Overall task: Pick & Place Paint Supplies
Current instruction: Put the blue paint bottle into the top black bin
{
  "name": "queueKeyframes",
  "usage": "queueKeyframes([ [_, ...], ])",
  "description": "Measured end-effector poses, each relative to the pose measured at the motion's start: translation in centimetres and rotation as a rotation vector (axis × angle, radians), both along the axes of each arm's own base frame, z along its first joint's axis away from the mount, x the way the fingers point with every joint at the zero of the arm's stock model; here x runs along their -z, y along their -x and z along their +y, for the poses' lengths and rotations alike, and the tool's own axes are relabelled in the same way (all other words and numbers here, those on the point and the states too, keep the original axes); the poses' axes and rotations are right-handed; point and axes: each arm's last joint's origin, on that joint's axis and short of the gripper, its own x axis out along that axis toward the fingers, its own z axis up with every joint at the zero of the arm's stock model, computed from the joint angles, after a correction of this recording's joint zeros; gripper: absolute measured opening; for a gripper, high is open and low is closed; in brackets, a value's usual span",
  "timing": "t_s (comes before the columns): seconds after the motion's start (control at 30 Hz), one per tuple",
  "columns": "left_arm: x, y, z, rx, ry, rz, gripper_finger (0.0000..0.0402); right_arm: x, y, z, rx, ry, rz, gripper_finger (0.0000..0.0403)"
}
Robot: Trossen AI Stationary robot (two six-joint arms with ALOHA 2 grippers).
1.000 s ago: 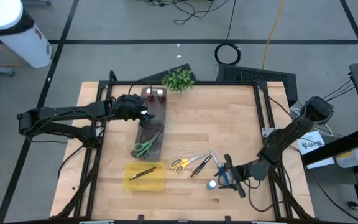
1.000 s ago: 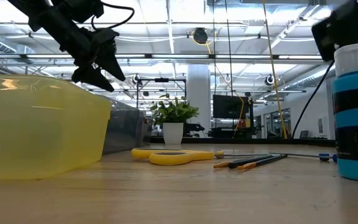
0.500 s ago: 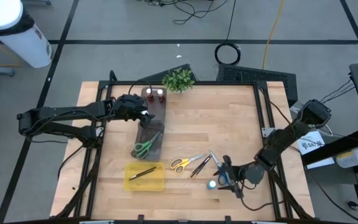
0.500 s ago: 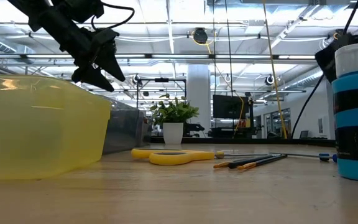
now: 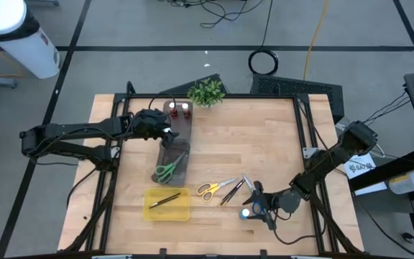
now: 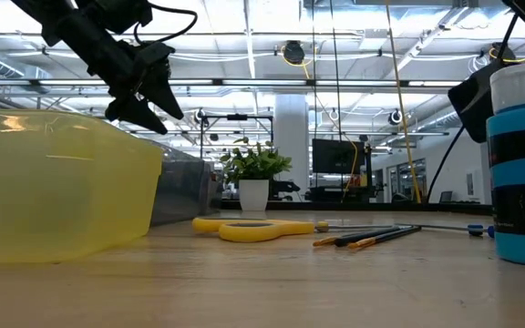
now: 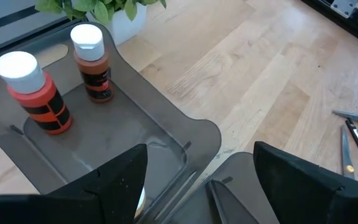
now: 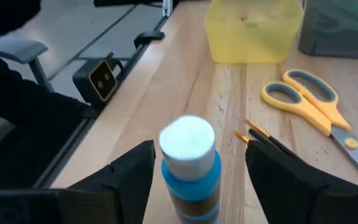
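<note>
A blue paint bottle (image 8: 187, 168) with a white cap stands upright on the table (image 5: 279, 137) near its near edge, also seen in the high view (image 5: 245, 213) and the low view (image 6: 522, 173). My right gripper (image 8: 194, 186) is open and low behind the bottle (image 5: 254, 203), one finger on either side and apart from it. My left gripper (image 7: 197, 180) is open and hovers over the dark grey organiser tray (image 5: 180, 147). That tray holds two white-capped bottles (image 7: 33, 93) and green scissors (image 5: 167, 171). Yellow scissors (image 5: 208, 189) and thin brushes (image 5: 230, 191) lie on the wood.
A yellow tray (image 5: 167, 204) with a brush inside sits by the near edge, left of the scissors. Blue-handled scissors (image 5: 249, 184) lie partly under my right gripper. A small potted plant (image 5: 205, 92) stands at the far edge. The table's far right part is bare wood.
My right gripper has moved a little toward the table's left, closer to the blue bottle, and has come down. The bottle has not moved.
</note>
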Motion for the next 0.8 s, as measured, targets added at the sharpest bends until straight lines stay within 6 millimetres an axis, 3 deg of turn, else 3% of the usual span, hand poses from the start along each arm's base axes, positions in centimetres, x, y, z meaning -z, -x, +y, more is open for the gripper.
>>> queueKeyframes([
  [0.2, 0.0, 0.0, 0.0, 0.0, 0.0, 0.0, 0.0303, -0.1, -0.2, -0.2, 0.0, -0.007, -0.004, 0.0189],
  [0.43, 0.0, 0.0, 0.0, 0.0, -0.001, 0.0, 0.0303, -0.2, -0.7, -0.7, 0.023, -0.016, -0.011, 0.009],
  [0.8, 0.1, -0.1, -0.1, -0.019, 0.032, -0.01, 0.0304, -3.0, -4.3, -2.3, -0.023, -0.004, -0.164, 0.0085],
])
